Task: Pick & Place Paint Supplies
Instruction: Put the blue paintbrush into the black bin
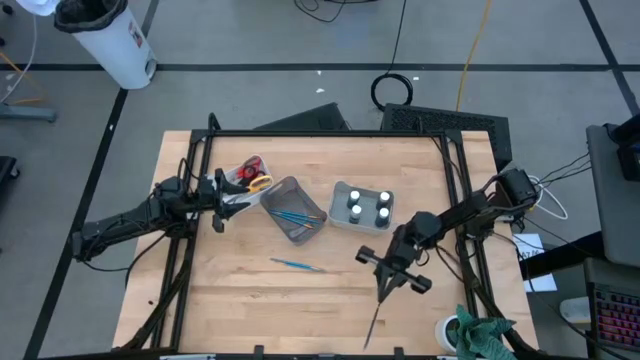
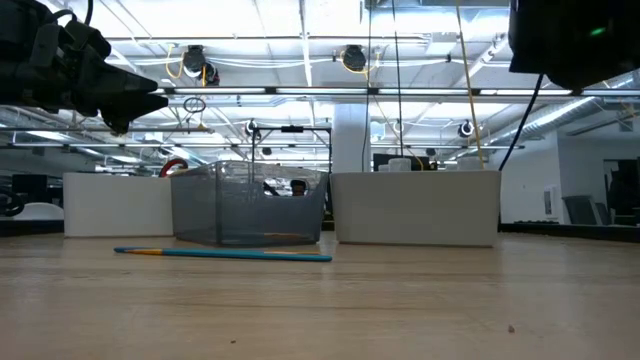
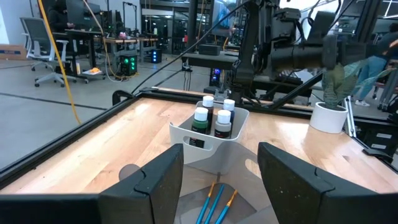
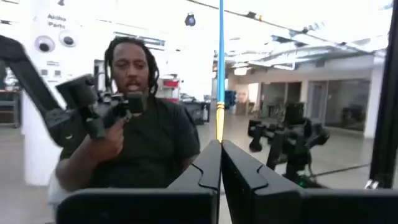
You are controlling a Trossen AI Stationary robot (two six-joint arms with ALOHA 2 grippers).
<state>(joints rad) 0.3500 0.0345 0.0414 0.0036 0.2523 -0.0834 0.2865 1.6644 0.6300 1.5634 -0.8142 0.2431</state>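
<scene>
wooden table (image 1: pixel 200 310) w/ supplies half sorted: bottles (image 1: pixel 367 206) sit in white tub, 3 brushes in see-through grey tray (image 1: pixel 293 210). right gripper (image 1: pixel 392 270) clamped on a brush (image 4: pixel 220 62), prob for that tray. another brush (image 1: pixel 297 265) loose mid-table. left gripper (image 1: pixel 218 200) waits by scissors (image 1: pixel 252 176), jaws apart, empty.

Grey floor (image 1: pixel 300 40), white bin (image 1: pixel 110 40), ceiling strip lights (image 2: pixel 250 40), office chair (image 3: pixel 40 46)

Pale matt wooden table (image 1: pixel 300 290), see-through grey plastic basket (image 1: pixel 293 209), smooth white plastic bin (image 1: pixel 340 205), matt black grippers
</scene>
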